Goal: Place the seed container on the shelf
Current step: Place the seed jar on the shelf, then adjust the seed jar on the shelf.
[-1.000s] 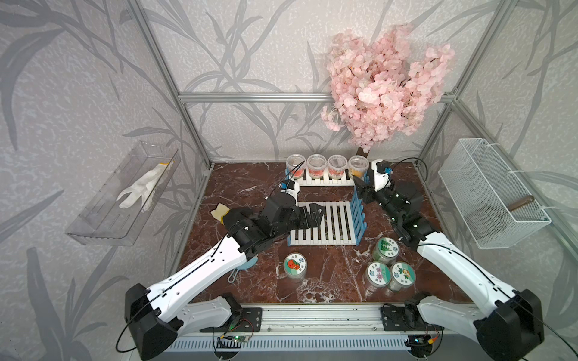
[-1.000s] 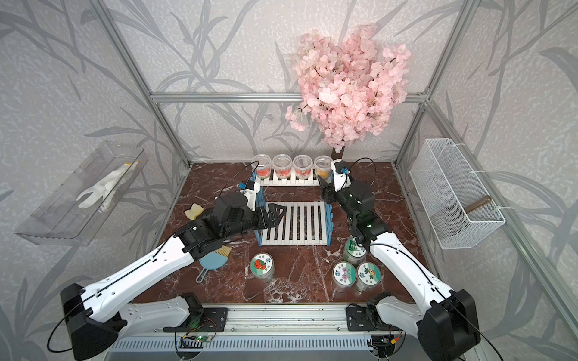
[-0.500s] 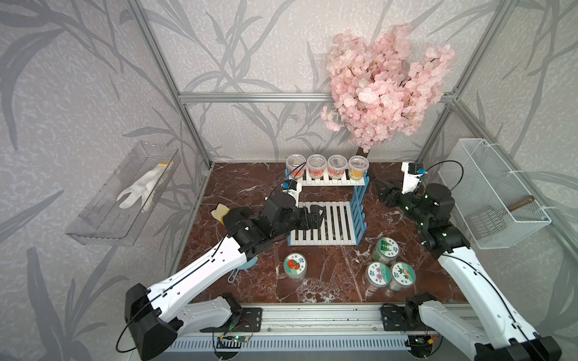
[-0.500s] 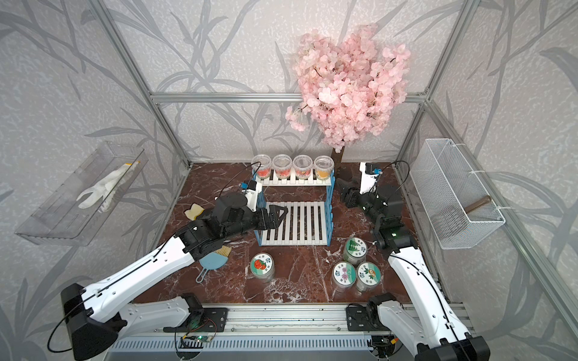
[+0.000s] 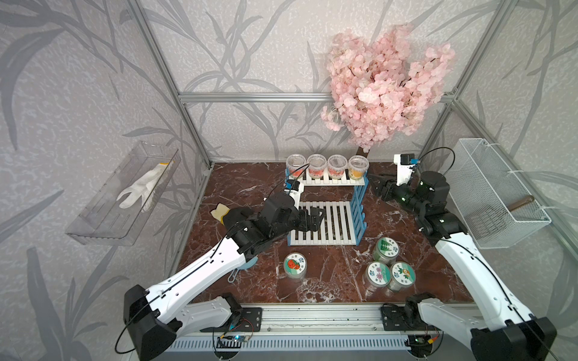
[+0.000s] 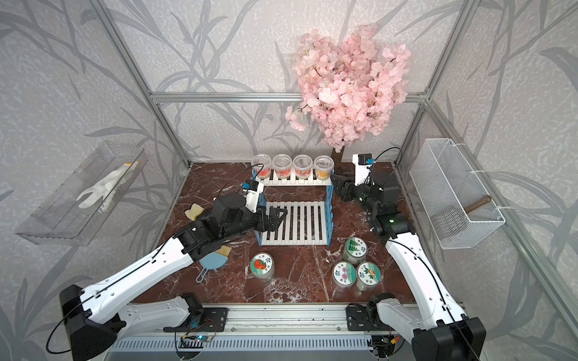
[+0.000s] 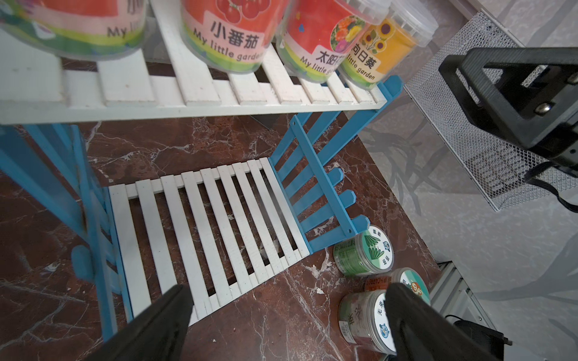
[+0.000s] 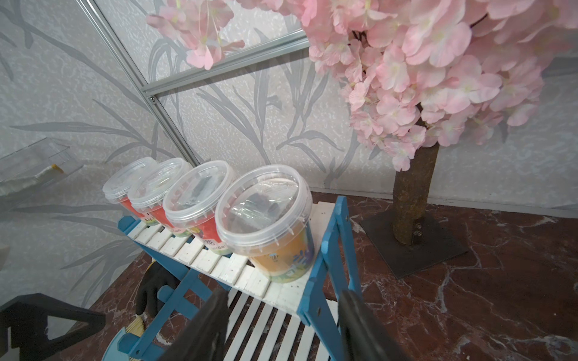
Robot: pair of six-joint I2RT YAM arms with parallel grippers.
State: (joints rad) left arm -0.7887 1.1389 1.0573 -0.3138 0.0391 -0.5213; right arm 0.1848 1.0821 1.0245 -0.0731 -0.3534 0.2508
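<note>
Upright on the top board of the shelf (image 5: 331, 222), upper centre of the frame in both top views: the sunflower seed container (image 5: 358, 165), at the right end of the row, beside three other tubs (image 5: 316, 164). Near the shelf's right blue side frame, apart from the container: right pincer (image 8: 283, 295), jaws parted, gripping nothing. Over the left edge of the lower board: left pincer (image 5: 316, 218), spread wide, empty. On the marble bench (image 5: 244, 187), lower centre and lower right: four lidded seed cans (image 5: 295, 265).
</note>
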